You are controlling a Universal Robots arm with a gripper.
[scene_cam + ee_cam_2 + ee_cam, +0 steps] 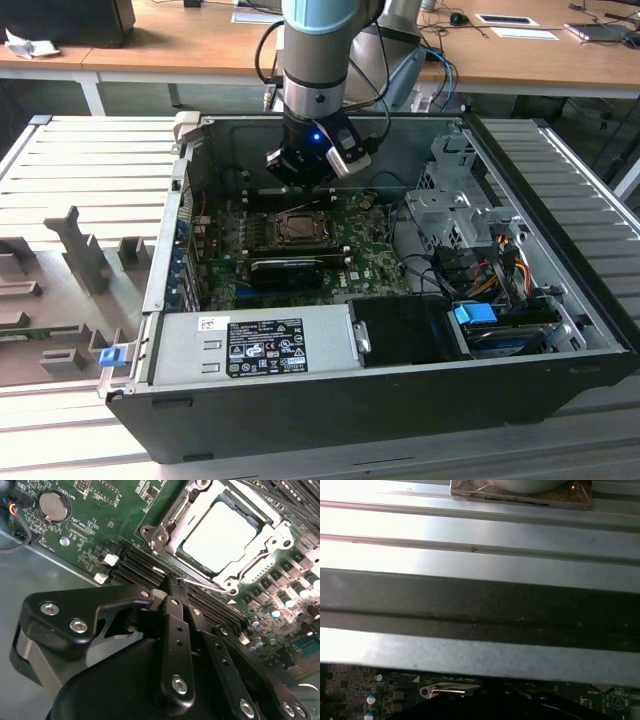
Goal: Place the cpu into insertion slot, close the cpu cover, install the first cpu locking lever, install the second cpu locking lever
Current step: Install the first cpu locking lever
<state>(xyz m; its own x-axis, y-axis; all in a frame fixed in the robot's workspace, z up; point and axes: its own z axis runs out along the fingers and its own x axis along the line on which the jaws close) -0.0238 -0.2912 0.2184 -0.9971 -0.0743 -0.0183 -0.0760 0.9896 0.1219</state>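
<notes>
In the second wrist view the cpu (pixel 220 536) lies flat in the insertion slot, its pale top showing through the window of the cpu cover (pixel 175 522), which lies down over it. A thin metal locking lever (pixel 207 586) runs along the near edge of the socket frame. My gripper (pixel 173 584) is shut, its black fingertips together and touching or just over that lever rod. The exterior view shows the gripper (pixel 303 172) hanging low inside the case, just behind the socket (pixel 298 228) on the green motherboard (pixel 370 262).
Dark memory slots (pixel 132 560) and a coin battery (pixel 52 506) lie beside the socket. A black card module (pixel 290 268) sits in front of it. Power supply (pixel 250 345), drive cage (pixel 450 200) and cables (pixel 490 270) crowd the case. The case wall (pixel 480 595) is close behind.
</notes>
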